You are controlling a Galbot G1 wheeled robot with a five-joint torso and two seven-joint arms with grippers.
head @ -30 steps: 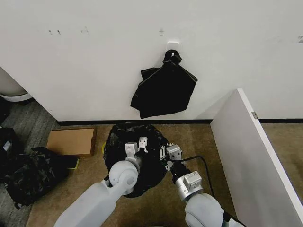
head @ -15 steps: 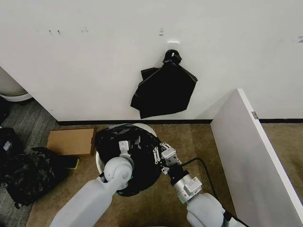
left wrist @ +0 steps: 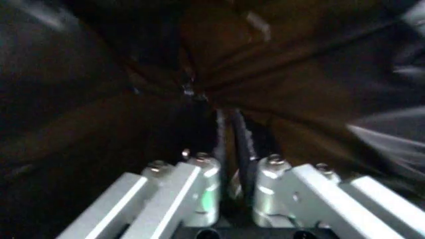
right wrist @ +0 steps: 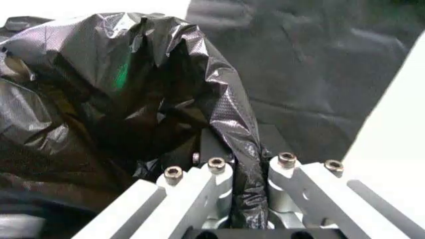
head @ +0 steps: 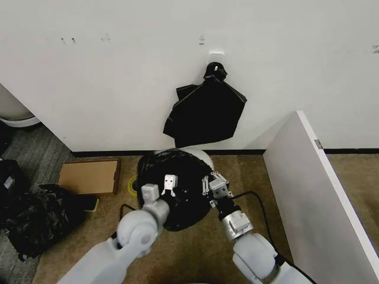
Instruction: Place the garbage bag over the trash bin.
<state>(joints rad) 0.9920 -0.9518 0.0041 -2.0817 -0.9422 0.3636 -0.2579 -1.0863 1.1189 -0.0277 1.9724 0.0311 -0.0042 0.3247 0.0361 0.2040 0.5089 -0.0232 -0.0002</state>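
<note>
1. Spread across the mouth of the trash bin [head: 198, 156] by the wall — garbage bag [head: 177, 189], only a sliver of cream rim visible at the far edge.
2. Inside the open bag — left gripper [left wrist: 229, 172], at the near-left of the bag.
3. Pinching a ridge of plastic — right gripper [right wrist: 249, 172], at the right rim.
4. Bin walls hidden beneath black film.

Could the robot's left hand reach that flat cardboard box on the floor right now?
Probably not as things stand: the left hand is slightly open and empty inside the crinkly black plastic garbage bag over the round cream-white trash bin. The brown cardboard box lies nearby with open floor between.
</note>
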